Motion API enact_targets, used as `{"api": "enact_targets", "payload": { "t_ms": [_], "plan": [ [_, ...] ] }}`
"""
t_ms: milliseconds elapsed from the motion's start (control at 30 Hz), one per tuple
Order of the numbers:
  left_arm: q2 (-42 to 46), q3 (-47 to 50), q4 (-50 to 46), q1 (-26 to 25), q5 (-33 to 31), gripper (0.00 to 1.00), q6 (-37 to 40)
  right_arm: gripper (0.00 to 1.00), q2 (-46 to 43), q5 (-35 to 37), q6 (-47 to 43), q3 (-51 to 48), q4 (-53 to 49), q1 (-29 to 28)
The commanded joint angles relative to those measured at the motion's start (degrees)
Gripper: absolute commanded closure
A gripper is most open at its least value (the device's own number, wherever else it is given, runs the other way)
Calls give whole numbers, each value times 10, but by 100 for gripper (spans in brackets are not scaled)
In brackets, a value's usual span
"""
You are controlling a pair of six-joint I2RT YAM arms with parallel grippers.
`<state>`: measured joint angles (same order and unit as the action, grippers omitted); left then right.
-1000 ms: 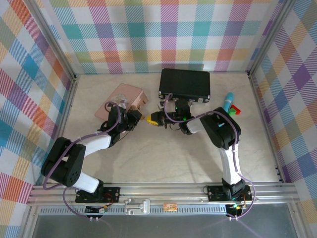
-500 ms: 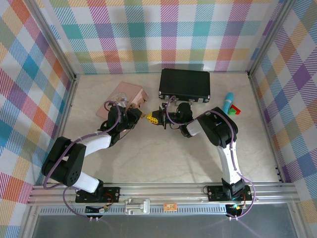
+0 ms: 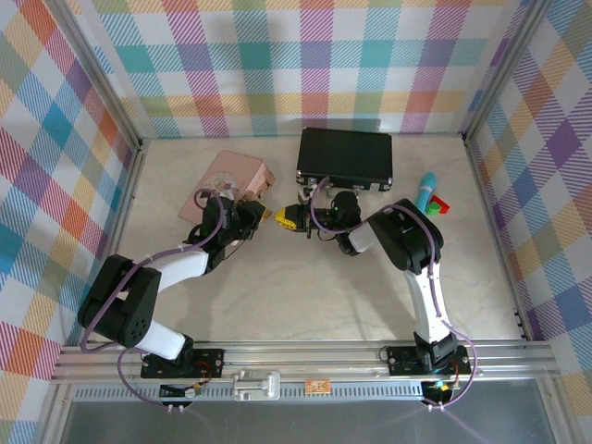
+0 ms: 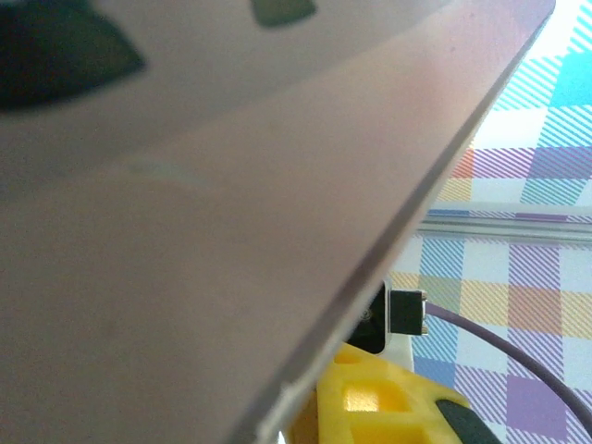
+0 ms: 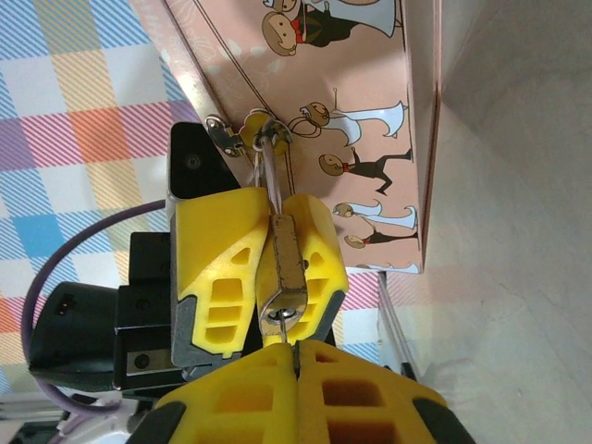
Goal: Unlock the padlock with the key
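With the padlock (image 5: 288,254) pinched between the left jaws, its shackle through the clasp (image 5: 254,127) of the pink tin (image 5: 370,111), the right jaws, pressed together on the key (image 5: 297,345) at its keyhole, should twist squarely, without sideways pull.

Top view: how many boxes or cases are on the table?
2: the pink tin back left, beside the left gripper; the black case back centre, behind the right gripper. Smaller ones may be hidden.

Nothing here can be read: no words, brands or numbers. The pink tin (image 5: 370,139) carries only printed cartoon figures, and the padlock (image 5: 289,264), seen edge-on, shows no legible stamp.
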<state>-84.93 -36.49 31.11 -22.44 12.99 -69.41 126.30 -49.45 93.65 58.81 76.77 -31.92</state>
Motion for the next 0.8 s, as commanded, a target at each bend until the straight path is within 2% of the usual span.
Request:
{"api": "enact_targets", "payload": {
  "t_ms": [0, 200, 300, 433, 600, 767],
  "plan": [
    [31, -30, 24, -53, 160, 100, -3, 100, 10, 43, -55, 39, -47, -9],
    [31, -37, 8, -53, 199, 100, 15, 100, -20, 35, -162, 46, -167, -4],
    [35, -38, -4, -52, 186, 100, 30, 100, -24, 35, -151, 44, -162, -4],
    [48, -40, -46, -41, 141, 100, 73, 100, -25, 48, -72, 14, -89, -5],
    [64, -35, -88, -26, 50, 100, 119, 100, -46, 77, -24, -50, -60, -5],
    [67, -30, -84, -25, -24, 100, 107, 100, -62, 100, 6, -100, -23, -9]
  ]
}}
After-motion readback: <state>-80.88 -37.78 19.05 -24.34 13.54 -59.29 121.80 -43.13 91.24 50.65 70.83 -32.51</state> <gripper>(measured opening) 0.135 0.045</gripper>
